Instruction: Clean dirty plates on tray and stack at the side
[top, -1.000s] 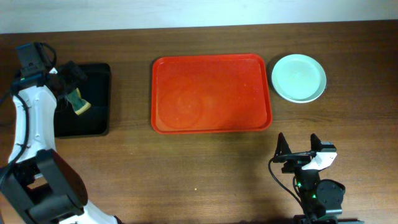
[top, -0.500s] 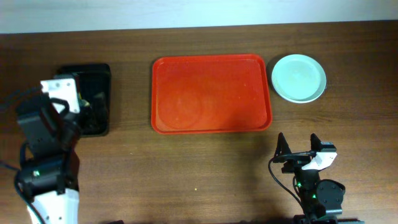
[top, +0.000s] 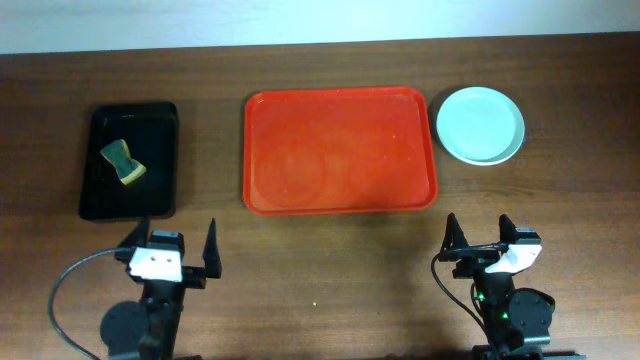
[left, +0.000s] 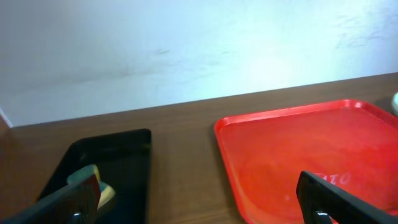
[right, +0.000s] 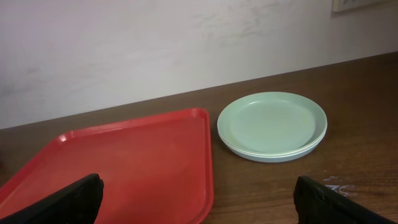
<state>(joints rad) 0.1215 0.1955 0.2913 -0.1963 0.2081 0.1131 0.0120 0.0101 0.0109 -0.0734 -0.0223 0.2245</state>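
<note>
The red-orange tray (top: 340, 150) lies bare at the table's middle; it also shows in the left wrist view (left: 311, 155) and the right wrist view (right: 124, 168). The plates (top: 481, 124) sit stacked on the table just right of the tray, a pale mint-green one on top, with other rims under it in the right wrist view (right: 272, 124). My left gripper (top: 166, 258) is open and empty near the front edge, below the black tray. My right gripper (top: 484, 245) is open and empty near the front edge, below the plates.
A small black tray (top: 130, 160) at the left holds a green and yellow sponge (top: 123, 163), also seen in the left wrist view (left: 90, 183). A pale wall runs behind the table's far edge.
My left arm has drawn back from the black tray to the front edge of the table, leaving the sponge lying in the black tray. The right arm has not moved.
</note>
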